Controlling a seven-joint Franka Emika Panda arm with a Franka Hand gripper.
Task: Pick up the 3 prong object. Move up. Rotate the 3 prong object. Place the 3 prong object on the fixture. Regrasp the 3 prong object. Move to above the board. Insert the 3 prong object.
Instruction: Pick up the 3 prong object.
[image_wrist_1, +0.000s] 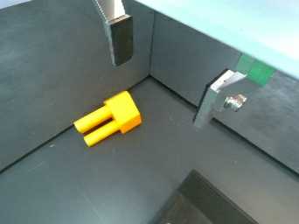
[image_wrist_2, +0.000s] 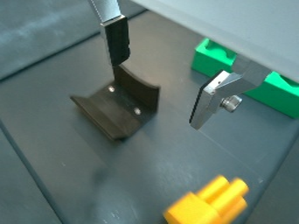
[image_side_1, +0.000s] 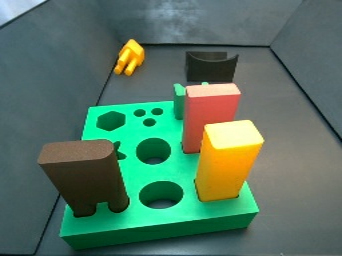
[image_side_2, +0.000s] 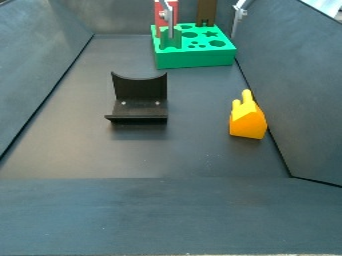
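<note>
Gripper: the two-finger gripper with flat silver plates hangs wide apart and empty above the dark floor.
3 prong object: the small yellow-orange plastic 3 prong object lies flat below the gripper, off to one side, untouched.
Fixture: the very dark brown notched fixture sits under the fingers in a wrist view.
Risk: descending uncentred, a pad could nudge the piece toward the nearby grey wall.

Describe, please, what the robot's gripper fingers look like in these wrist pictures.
The gripper shows two flat silver metal finger plates in both wrist views. One finger carries a dark rectangular pad; the other finger is a bent silver plate with a round silver screw head. No cables or markings show.
</note>
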